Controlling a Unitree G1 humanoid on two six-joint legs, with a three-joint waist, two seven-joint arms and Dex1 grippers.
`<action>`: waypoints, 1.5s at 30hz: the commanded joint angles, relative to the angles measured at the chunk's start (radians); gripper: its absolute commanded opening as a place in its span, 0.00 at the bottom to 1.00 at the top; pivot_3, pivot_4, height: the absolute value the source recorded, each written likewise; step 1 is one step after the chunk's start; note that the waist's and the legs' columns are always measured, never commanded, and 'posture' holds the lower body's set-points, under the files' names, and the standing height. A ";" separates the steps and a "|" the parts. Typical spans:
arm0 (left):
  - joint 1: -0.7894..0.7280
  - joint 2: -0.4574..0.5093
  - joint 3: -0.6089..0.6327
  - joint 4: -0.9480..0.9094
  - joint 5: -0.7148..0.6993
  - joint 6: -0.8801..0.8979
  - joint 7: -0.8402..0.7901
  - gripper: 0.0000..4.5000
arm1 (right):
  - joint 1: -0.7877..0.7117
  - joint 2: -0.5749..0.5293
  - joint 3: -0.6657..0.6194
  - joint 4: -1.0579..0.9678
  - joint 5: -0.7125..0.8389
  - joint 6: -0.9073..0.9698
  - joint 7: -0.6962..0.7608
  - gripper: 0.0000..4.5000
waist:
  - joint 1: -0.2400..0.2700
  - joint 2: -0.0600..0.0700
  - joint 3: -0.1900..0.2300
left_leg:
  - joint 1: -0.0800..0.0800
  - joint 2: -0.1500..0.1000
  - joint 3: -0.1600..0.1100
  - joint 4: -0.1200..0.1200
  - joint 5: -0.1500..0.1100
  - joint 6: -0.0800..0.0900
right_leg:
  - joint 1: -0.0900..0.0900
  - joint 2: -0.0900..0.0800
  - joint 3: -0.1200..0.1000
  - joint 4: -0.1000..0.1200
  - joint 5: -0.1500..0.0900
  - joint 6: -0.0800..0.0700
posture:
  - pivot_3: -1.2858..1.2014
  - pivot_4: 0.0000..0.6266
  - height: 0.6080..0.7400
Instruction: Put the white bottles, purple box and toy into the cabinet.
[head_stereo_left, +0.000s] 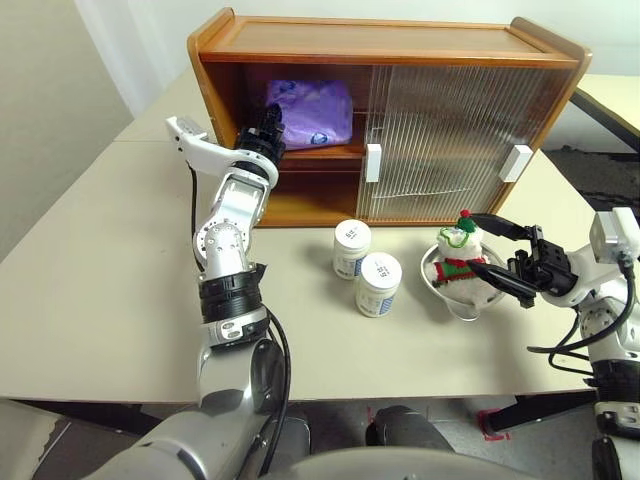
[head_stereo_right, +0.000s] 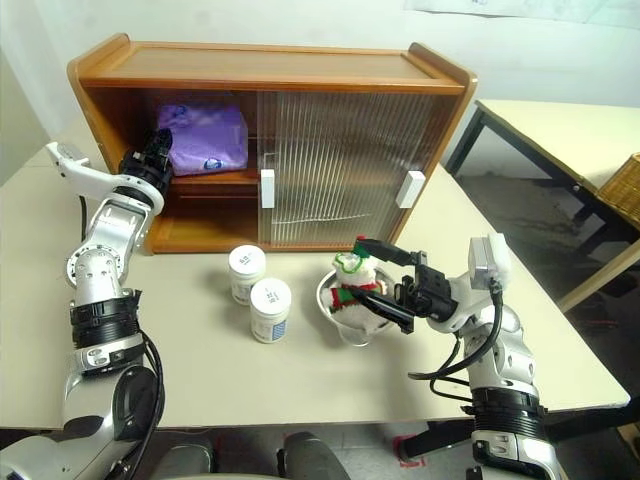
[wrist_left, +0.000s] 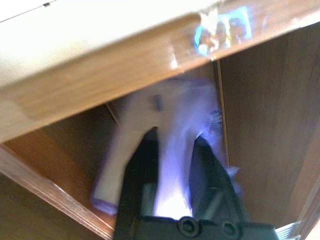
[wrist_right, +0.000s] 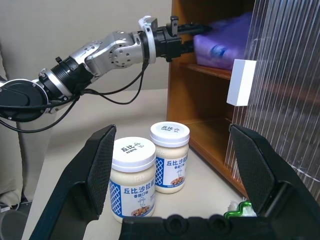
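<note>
The cabinet (head_stereo_left: 390, 45) stands at the back of the table with its left part open. On its inner shelf lies the purple box (head_stereo_left: 310, 112). My left gripper (head_stereo_left: 268, 130) reaches into that opening. It is open, its fingers (wrist_left: 145, 165) apart on either side of the box's near edge. Two white bottles (head_stereo_left: 351, 248) (head_stereo_left: 379, 284) stand side by side in front of the cabinet. The toy (head_stereo_left: 460, 255) sits in a shallow white bowl (head_stereo_left: 450, 305) to their right. My right gripper (head_stereo_left: 472, 242) is open wide at the toy's right side, holding nothing.
Both ribbed sliding doors (head_stereo_left: 450, 140) cover the cabinet's middle and right, white handles (head_stereo_left: 373, 162) facing front. The table's front edge (head_stereo_left: 100, 395) runs well in front of the bottles. A second table (head_stereo_right: 560, 130) and a wicker basket (head_stereo_right: 625, 185) stand off to the right.
</note>
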 joint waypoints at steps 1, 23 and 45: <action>-0.006 -0.009 -0.017 -0.001 0.009 0.006 -0.005 0.56 | 0.006 -0.008 0.001 -0.013 -0.009 -0.007 0.005 1.00 | 0.000 0.000 0.000 | 0.000 0.000 0.000 0.000 0.000 0.000 | 0.000 0.000 0.000 0.000 0.000 0.000 | 0.48 0.00 1.00; 0.241 0.239 -0.212 -0.346 0.149 0.123 -0.254 0.48 | 0.014 -0.006 0.012 0.000 -0.014 -0.002 0.018 1.00 | 0.004 0.000 0.000 | 0.001 0.000 0.000 0.001 0.000 0.000 | 0.001 0.000 0.000 0.001 0.002 -0.003 | 0.49 0.00 1.00; 0.127 0.358 -0.420 -0.069 0.625 0.032 -0.466 0.01 | 0.049 0.013 0.019 -0.044 -0.016 -0.001 -0.013 1.00 | -0.002 0.000 0.000 | 0.000 0.000 0.000 0.001 -0.001 0.001 | 0.000 0.000 0.000 0.000 0.003 -0.006 | 0.47 0.00 1.00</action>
